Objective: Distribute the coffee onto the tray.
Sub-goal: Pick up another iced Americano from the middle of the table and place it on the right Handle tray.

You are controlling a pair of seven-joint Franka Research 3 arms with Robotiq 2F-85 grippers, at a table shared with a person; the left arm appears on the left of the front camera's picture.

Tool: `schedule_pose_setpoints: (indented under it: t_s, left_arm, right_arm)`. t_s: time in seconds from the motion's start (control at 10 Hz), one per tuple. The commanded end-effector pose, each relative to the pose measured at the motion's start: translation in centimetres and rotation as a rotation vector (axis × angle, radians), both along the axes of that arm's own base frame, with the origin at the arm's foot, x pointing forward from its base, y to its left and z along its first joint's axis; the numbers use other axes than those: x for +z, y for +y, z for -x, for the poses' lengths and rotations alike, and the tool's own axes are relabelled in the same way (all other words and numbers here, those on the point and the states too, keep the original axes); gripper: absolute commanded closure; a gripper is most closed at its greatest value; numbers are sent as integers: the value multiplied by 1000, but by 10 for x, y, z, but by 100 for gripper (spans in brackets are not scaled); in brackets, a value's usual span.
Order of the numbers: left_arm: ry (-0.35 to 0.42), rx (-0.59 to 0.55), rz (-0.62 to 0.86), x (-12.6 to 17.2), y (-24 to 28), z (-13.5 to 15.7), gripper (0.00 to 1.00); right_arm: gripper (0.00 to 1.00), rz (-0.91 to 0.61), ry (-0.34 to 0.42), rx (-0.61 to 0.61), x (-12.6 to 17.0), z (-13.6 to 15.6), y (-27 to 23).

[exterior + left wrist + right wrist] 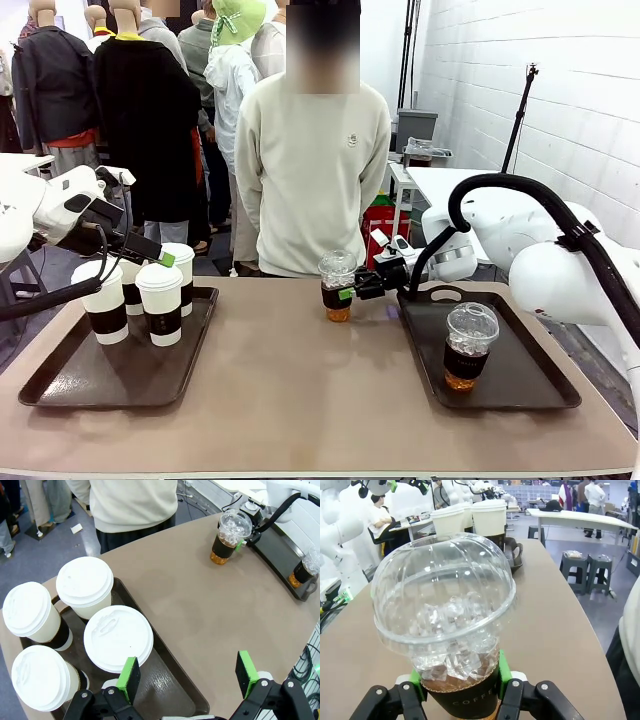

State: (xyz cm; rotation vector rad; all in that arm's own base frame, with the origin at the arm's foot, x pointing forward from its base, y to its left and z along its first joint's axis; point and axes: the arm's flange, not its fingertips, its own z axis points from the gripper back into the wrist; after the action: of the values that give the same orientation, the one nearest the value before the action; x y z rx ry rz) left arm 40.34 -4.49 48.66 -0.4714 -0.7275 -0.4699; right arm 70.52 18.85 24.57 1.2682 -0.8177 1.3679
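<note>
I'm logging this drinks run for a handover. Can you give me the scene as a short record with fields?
left tray: four white lidded cups
right tray: one iced cup
bare table: second iced cup, upright beside the right tray
right claw: shut on the second iced cup's sleeve
left claw: open, above the left tray's edge
person: standing at far side

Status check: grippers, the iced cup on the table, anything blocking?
Right gripper shut on iced cup, standing on table beside right tray. Left gripper open over white cups. Path to tray unobstructed.
</note>
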Motion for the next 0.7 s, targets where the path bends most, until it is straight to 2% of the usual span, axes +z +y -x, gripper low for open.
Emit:
schedule_pose_setpoints:
  t_s: [0.0, 0.3, 0.6]
  left_arm:
    - [1, -9, 15, -2, 1, -2, 0]
    - [1, -9, 15, -2, 1, -2, 0]
    - [1, -9, 15, -2, 1, -2, 0]
  right_arm:
    - [38, -28, 5, 1, 11, -5, -1]
    - [38, -73, -35, -48, 51, 0, -29]
    - [38, -96, -31, -89, 91, 13, -72]
